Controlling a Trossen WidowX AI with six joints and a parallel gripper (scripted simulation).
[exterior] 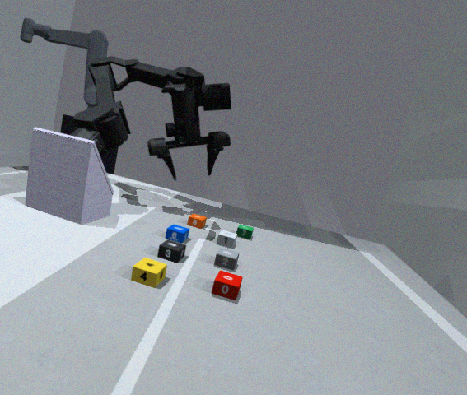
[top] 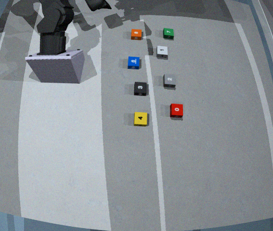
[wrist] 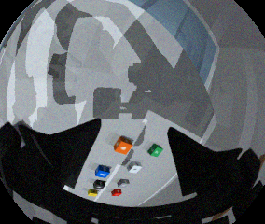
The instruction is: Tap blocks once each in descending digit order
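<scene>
From where I stood, the exterior view showed what the top view left out: the whole black, jointed robot arm (exterior: 148, 72) reaching out, with its black two-fingered gripper (exterior: 192, 176) (wrist: 135, 126) hanging, fingertips down, well above the table. The fingers were spread nearly as wide as they go, with nothing held between them.

The top view, where only dark parts of the arm came in, laid out the digits plainly. Left of a thin white painted stripe (top: 153, 111) (exterior: 174, 293) (wrist: 105, 187) ran an orange cube-like block marked 8 (top: 136, 34) (exterior: 197, 220) (wrist: 123, 145), a blue one with an underlined 6 (top: 133, 62) (exterior: 177, 234) (wrist: 103, 171), a black one with 3 (top: 140, 88) (exterior: 171, 250) (wrist: 99, 184) and a yellow one with 4 (top: 140, 119) (exterior: 149, 271) (wrist: 92, 192). To its right ran a green one with 7 (top: 168, 33) (exterior: 245, 231) (wrist: 155, 150), a white one with 1 (top: 162, 51) (exterior: 226, 239) (wrist: 134, 167), a grey one with 2 (top: 169, 80) (exterior: 226, 259) (wrist: 123, 183) and a red one with 0 (top: 176, 110) (exterior: 227, 285) (wrist: 117, 192).

A pale lavender wedge-shaped box (top: 57, 70) (exterior: 61, 174) stood near the arm's lower part.

In the wrist view, the orange block appeared nearest the middle of the gap between the fingers, the green one nearer the right-hand finger of the picture, and the yellow and red ones farthest down. The gripper was clear of every block.
</scene>
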